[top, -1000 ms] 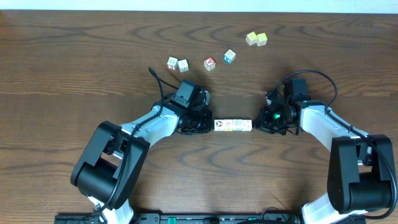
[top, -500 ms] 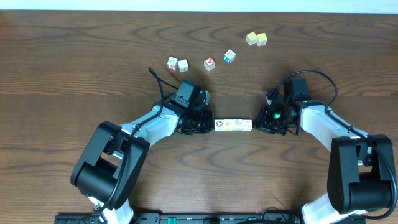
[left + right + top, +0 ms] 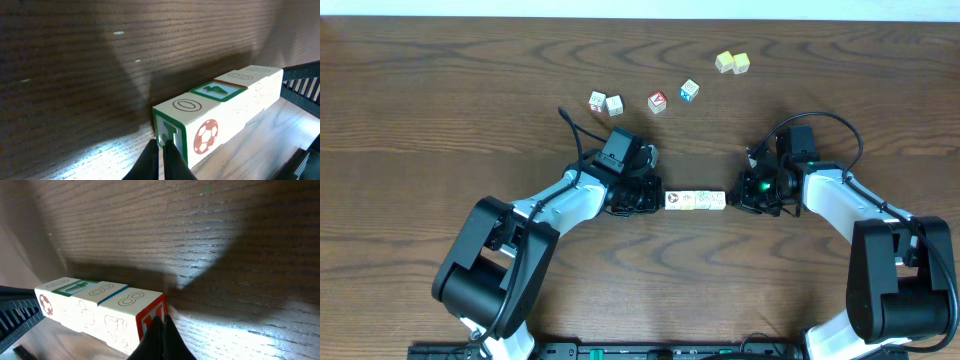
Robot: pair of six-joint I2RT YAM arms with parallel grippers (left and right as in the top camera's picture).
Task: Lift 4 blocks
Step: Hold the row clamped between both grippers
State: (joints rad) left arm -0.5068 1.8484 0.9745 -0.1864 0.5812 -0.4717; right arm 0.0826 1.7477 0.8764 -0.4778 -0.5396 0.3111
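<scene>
Four blocks pinned end to end between two closed claws

The dark wooden table filled the overhead view. Across its near half the left arm and the right arm reached inward from opposite sides, their wrists pointing at each other.

The left gripper had its jaws pressed together with nothing between them. In the left wrist view its fingertips met the green-marked end face of the row. The right gripper was likewise squeezed closed on nothing. In the right wrist view its fingertips touched the red-lettered end face at the other end.

Between the two claws lay the four blocks, pushed flush into one short pale bar near the middle of the table, in line with both grippers. From the left wrist the nearest block showed a red football on its side, and a green-framed top face sat further along. From the right wrist, ring-shaped marks ran along the tops. The row seemed to sit on the wood, though a slight gap under it could not be ruled out.

Well apart, toward the far edge, sat two whitish cubes touching each other. To their right were a red-faced cube, a blue-faced cube and two pale yellow cubes side by side
</scene>
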